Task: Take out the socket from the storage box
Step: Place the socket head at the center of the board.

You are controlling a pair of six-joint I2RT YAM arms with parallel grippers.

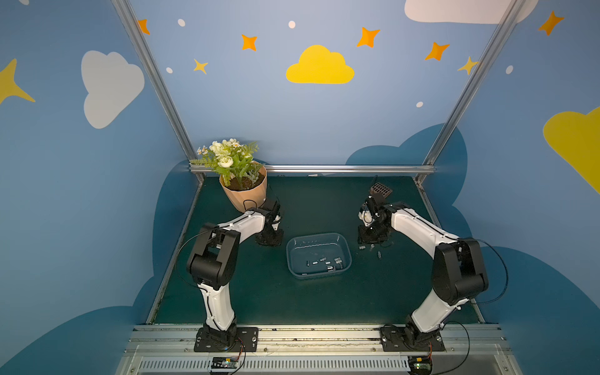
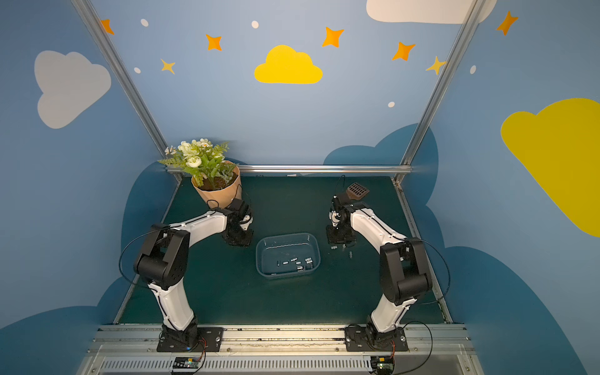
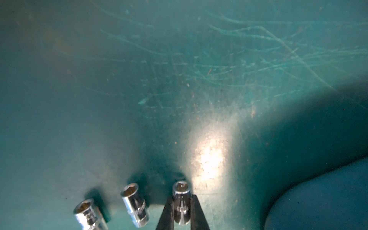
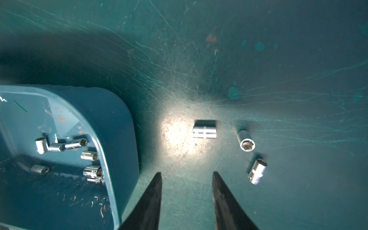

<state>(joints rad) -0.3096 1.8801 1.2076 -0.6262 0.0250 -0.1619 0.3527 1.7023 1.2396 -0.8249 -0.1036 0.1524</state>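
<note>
The storage box [image 1: 290,259], a shallow blue-grey tub, sits mid-table in both top views, its rim [image 2: 259,259] rounded. Several chrome sockets [image 1: 328,263] lie in its near right part, also visible in the right wrist view [image 4: 87,155]. My left gripper [image 3: 181,201] is low over the mat left of the box [image 1: 269,238], shut on a small chrome socket [image 3: 181,189]. Two more sockets [image 3: 135,205] lie on the mat beside it. My right gripper [image 4: 187,173] hangs open and empty just right of the box [image 1: 371,238].
Three sockets [image 4: 204,132] lie loose on the green mat right of the box, also visible in a top view [image 1: 362,247]. A peach flowerpot [image 1: 245,191] stands at the back left behind the left arm. A brown perforated piece [image 1: 380,189] sits at the back right.
</note>
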